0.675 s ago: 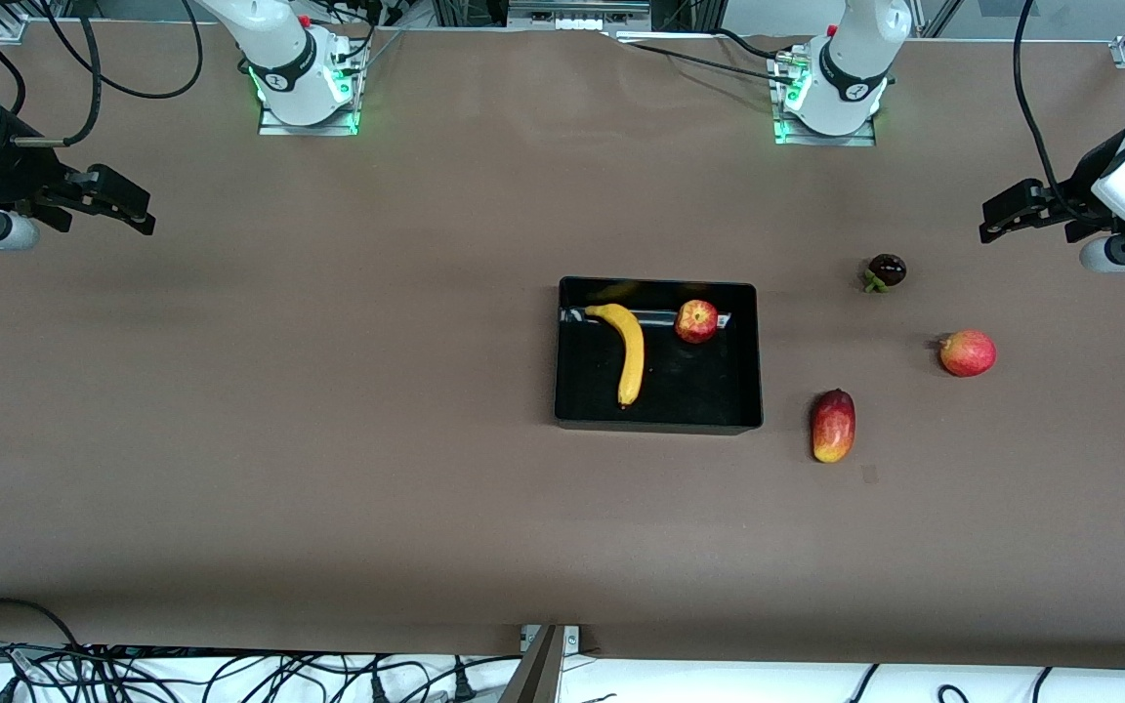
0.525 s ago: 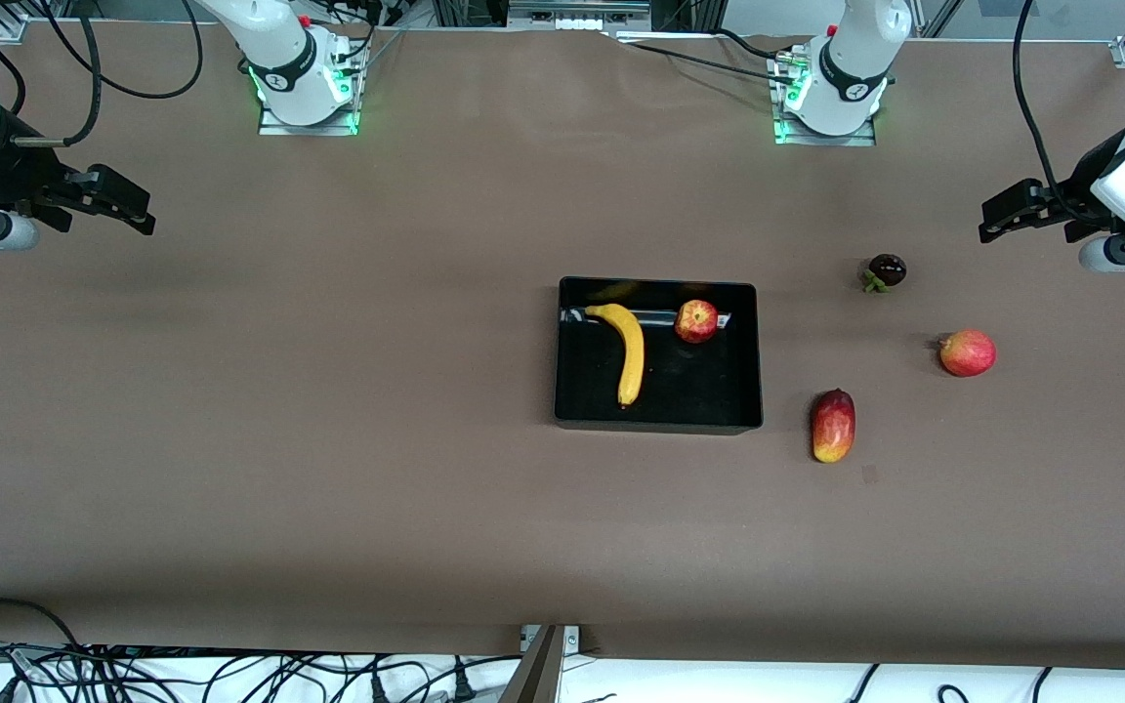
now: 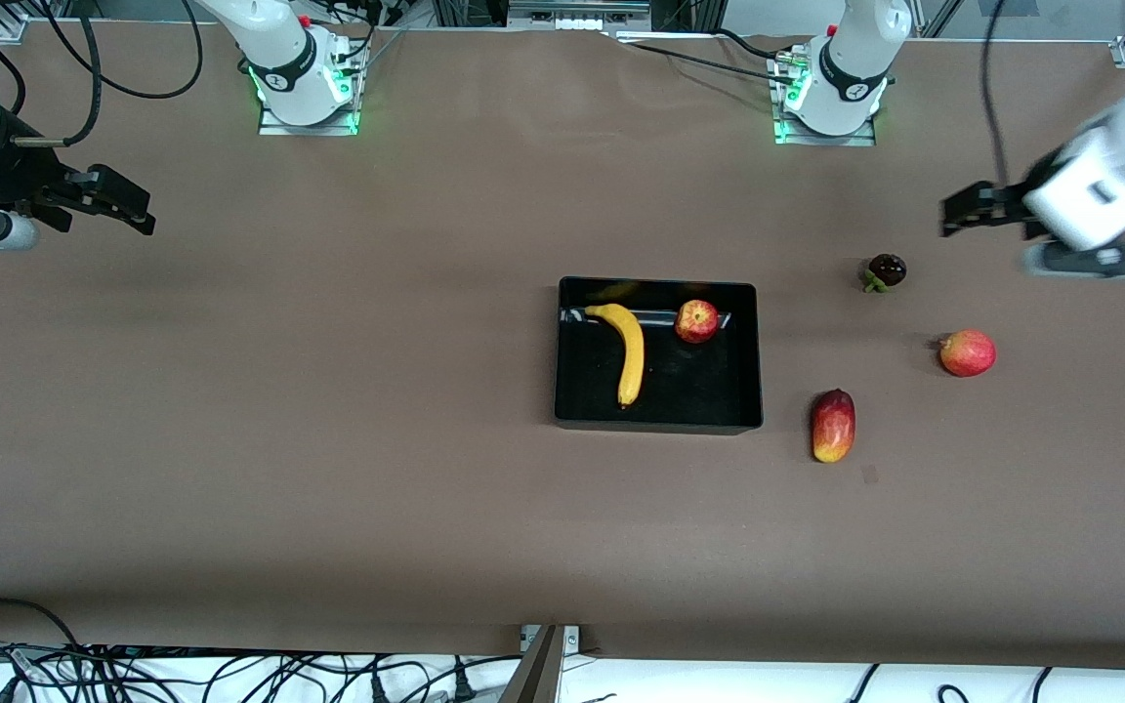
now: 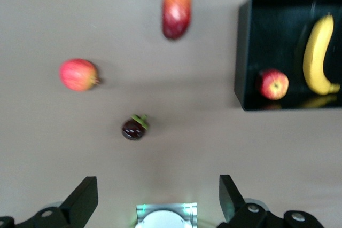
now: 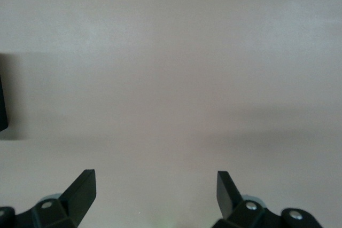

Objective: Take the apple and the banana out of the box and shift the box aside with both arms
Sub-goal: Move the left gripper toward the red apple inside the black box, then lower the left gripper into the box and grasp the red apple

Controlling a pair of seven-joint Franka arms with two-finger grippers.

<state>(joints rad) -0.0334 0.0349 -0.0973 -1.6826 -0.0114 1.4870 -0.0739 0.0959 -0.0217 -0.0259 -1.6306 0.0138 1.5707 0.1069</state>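
The black box (image 3: pixel 738 351) stands mid-table. In it lie the yellow banana (image 3: pixel 628 351) and the small red apple (image 3: pixel 696 320). The left wrist view shows the box (image 4: pixel 248 52), the banana (image 4: pixel 316 56) and the apple (image 4: pixel 273 84) too. My left gripper (image 3: pixel 958 210) is open and empty, up in the air over bare table at the left arm's end, beside a dark purple fruit. It shows open in its own view (image 4: pixel 158 198). My right gripper (image 3: pixel 138 210) is open and empty over bare table at the right arm's end, and open in its own view (image 5: pixel 156 190).
Outside the box toward the left arm's end lie a dark purple fruit (image 3: pixel 886 270), a pinkish round fruit (image 3: pixel 967 352) and an oblong red-yellow mango (image 3: pixel 833 425). Both arm bases (image 3: pixel 304 88) stand along the table's edge farthest from the camera. Cables lie along the nearest edge.
My left arm has swung inward toward the middle of the table, its gripper now closer to the dark purple fruit. The right arm and the fruits have not moved.
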